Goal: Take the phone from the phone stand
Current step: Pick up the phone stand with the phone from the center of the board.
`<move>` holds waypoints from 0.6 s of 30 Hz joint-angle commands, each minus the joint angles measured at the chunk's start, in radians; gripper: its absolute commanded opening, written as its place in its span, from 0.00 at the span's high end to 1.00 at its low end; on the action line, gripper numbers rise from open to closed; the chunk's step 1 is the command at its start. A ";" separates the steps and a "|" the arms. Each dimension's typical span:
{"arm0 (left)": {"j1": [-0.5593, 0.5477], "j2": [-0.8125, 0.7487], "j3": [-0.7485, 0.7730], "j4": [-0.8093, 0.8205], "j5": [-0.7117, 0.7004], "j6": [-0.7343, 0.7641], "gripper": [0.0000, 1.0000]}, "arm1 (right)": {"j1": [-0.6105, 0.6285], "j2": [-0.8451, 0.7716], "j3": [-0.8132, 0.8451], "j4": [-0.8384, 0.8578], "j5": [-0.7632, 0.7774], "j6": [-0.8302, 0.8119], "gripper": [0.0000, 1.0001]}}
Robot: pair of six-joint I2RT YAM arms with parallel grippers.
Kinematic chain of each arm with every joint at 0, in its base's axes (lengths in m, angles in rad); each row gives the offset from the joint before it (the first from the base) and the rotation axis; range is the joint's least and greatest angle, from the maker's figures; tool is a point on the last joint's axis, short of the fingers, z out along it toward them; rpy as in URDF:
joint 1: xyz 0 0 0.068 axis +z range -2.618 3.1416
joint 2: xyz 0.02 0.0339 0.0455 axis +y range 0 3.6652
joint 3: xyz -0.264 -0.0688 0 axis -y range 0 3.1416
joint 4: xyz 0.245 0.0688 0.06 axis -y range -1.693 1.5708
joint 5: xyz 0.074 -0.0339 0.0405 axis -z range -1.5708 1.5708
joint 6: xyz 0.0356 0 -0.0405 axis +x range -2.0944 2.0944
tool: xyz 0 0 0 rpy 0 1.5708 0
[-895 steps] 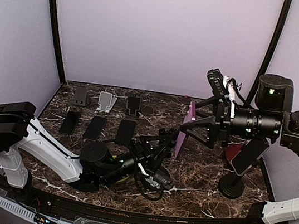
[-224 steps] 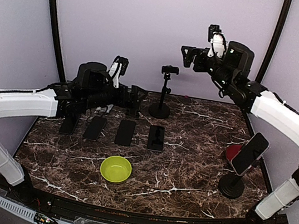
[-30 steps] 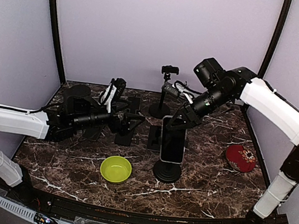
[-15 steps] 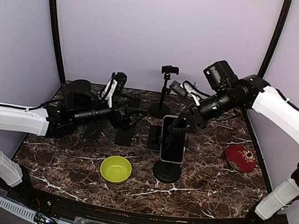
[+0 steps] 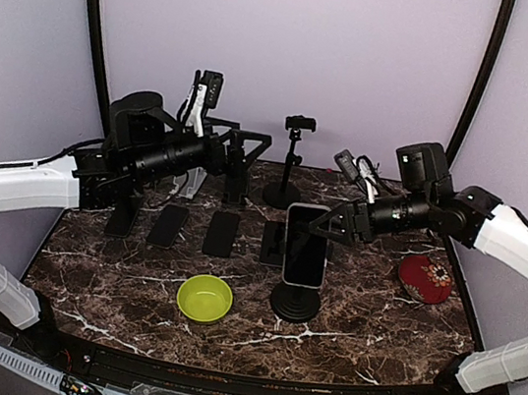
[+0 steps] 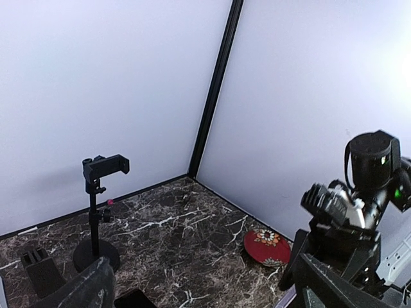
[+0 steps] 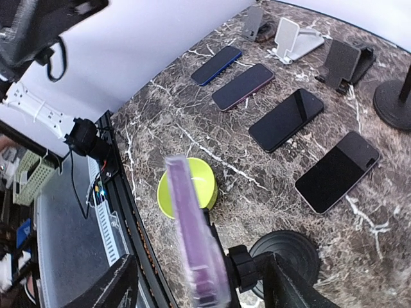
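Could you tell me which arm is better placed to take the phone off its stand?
Right. The right gripper is open beside the phone, whose edge shows between its fingers in the wrist view. The left gripper, also open, hangs raised well away.

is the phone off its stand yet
No, the phone sits upright on its black stand, beside the green bowl.

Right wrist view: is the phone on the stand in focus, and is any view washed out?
Right wrist view: the phone is close, edge-on and blurred, while the flat phones behind it are sharp. Left wrist view: the right wall washes out to near white at the frame edge. Top external view: evenly lit and sharp, no strong glare.
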 commanded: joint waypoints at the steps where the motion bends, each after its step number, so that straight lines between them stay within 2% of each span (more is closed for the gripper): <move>1: -0.015 -0.015 0.062 -0.030 -0.022 -0.058 0.01 | 0.004 -0.048 -0.106 0.257 0.023 0.154 0.35; 5: -0.043 -0.003 0.114 -0.061 -0.039 -0.046 0.01 | 0.007 -0.031 -0.146 0.327 0.026 0.166 0.37; 9: -0.056 0.003 0.137 -0.082 -0.052 -0.032 0.01 | 0.010 0.006 -0.139 0.337 0.001 0.168 0.56; 18: -0.081 0.074 0.253 -0.205 -0.082 -0.048 0.01 | 0.007 0.025 -0.124 0.306 -0.014 0.129 0.74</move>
